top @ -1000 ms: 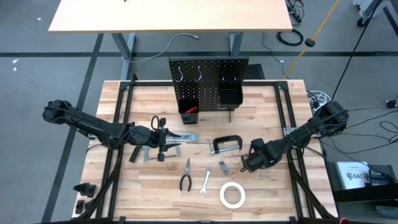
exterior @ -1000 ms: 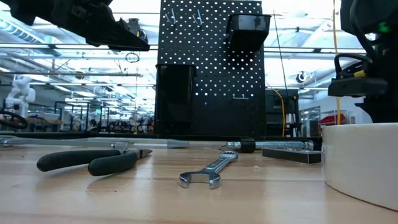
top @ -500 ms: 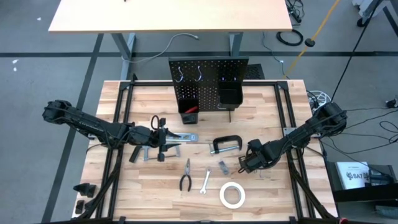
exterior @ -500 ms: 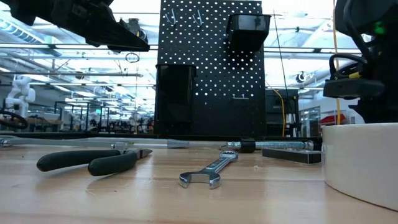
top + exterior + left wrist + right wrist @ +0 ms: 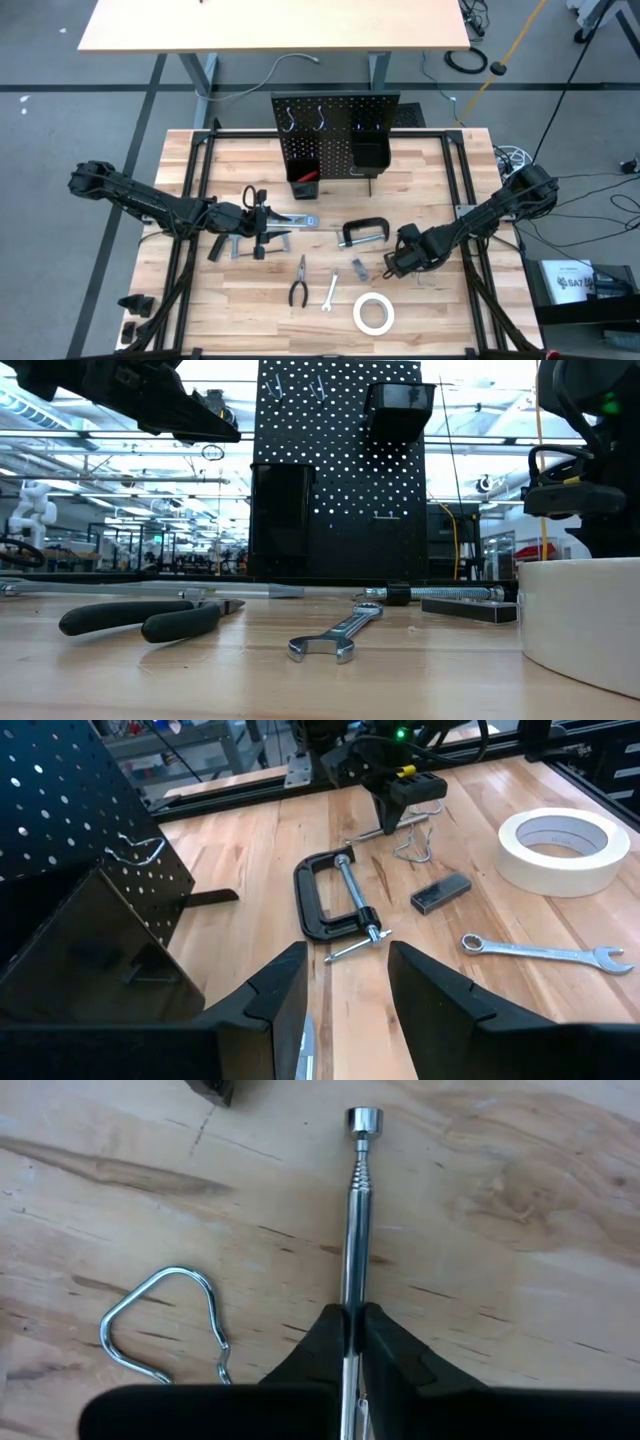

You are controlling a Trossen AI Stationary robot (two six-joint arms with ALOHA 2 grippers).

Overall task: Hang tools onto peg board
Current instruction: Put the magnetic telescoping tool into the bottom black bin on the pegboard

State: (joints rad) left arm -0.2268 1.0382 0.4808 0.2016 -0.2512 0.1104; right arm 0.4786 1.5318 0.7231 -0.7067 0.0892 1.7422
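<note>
The black peg board (image 5: 335, 120) stands upright at the table's far middle, with a red-handled screwdriver (image 5: 305, 177) in its left bin. My right gripper (image 5: 355, 1315) is low over the table right of the black C-clamp (image 5: 365, 232) and is shut on a thin silver telescopic rod (image 5: 354, 1210). My left gripper (image 5: 345, 960) is open and hovers above a grey and silver long tool (image 5: 295, 220) that lies flat at the middle left. Pliers (image 5: 298, 283), a wrench (image 5: 330, 290) and a white tape roll (image 5: 372, 313) lie flat near the front. My right gripper pinches the silver rod's shaft (image 5: 352, 1295) between its two fingers. The rod runs straight out from the fingers to its knobbed tip (image 5: 364, 1120). The fingers point nearly straight down. Whether the rod rests on the wood, I cannot tell.
A silver wire hook (image 5: 165, 1325) lies beside the rod. A small black block (image 5: 440, 892) lies between the C-clamp and the tape. The board carries silver hooks (image 5: 290, 118) at its top and a second black bin (image 5: 368, 155) on its right.
My right gripper has just closed on the rod. My left gripper has kept still.
</note>
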